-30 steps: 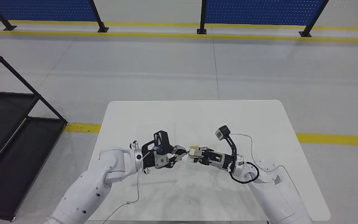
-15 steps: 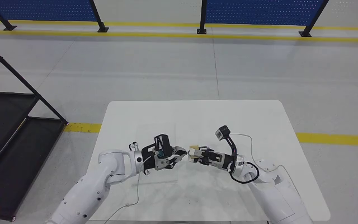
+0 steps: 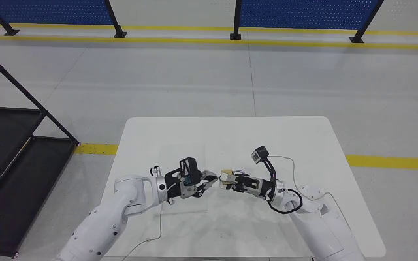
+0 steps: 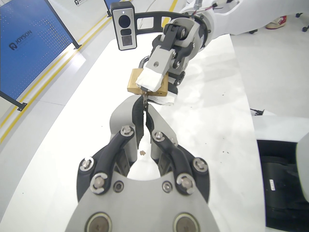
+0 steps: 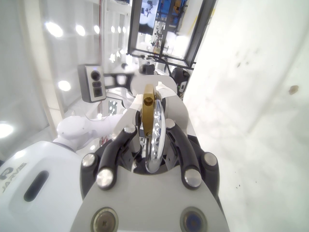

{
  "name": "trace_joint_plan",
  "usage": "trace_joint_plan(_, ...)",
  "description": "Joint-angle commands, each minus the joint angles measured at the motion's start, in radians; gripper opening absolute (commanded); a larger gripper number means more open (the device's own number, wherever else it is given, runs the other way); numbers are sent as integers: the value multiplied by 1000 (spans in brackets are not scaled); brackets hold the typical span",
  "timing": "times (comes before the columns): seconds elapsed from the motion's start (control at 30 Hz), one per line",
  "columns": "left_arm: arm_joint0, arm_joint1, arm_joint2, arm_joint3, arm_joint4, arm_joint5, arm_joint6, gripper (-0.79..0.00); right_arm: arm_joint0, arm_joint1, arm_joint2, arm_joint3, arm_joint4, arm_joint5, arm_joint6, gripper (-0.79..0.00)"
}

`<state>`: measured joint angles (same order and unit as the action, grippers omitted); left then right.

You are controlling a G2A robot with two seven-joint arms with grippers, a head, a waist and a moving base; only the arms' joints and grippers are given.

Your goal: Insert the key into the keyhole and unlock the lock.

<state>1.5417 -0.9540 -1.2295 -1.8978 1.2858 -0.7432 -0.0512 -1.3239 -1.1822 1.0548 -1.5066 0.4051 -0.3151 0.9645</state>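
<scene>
Hardly anything moves, just the left arm (image 3: 130, 194) settling. Nearest, the left gripper (image 4: 145, 108) pinches the key (image 4: 144, 99), tip at the base of the lock (image 4: 134, 82), which the right gripper (image 4: 155, 90) clamps above the table (image 4: 212, 126). Looks like insertion; next: let go of the key, then pull back.

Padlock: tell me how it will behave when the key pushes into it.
The padlock looks like solid brass with a steel shackle, so probably stiff and heavy for its size. Its smooth faces may slip or pivot in the right pincer, though the taped fingertips likely add grip.
</scene>
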Motion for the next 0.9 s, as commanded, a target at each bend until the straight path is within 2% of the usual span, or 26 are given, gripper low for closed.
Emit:
trace_joint_plan(0.0, 8, 1, -7, 2, -4, 7, 2, 0, 0, 0, 0, 0, 0, 0, 0, -785)
trace_joint_plan(0.2, 41, 8, -60, 18, -35, -4, 30, 0, 0, 0, 0, 0, 0, 0, 0, -785)
trace_joint_plan(0.3, 65, 14, -111, 47, -101, -37, 57, 0, 0, 0, 0, 0, 0, 0, 0, -785)
trace_joint_plan(0.6, 162, 29, -254, 68, -165, -47, 109, 0, 0, 0, 0, 0, 0, 0, 0, -785)
trace_joint_plan(0.67, 177, 30, -262, 92, -225, -74, 107, 0, 0, 0, 0, 0, 0, 0, 0, -785)
trace_joint_plan(0.87, 177, 30, -262, 92, -225, -74, 107, 0, 0, 0, 0, 0, 0, 0, 0, -785)
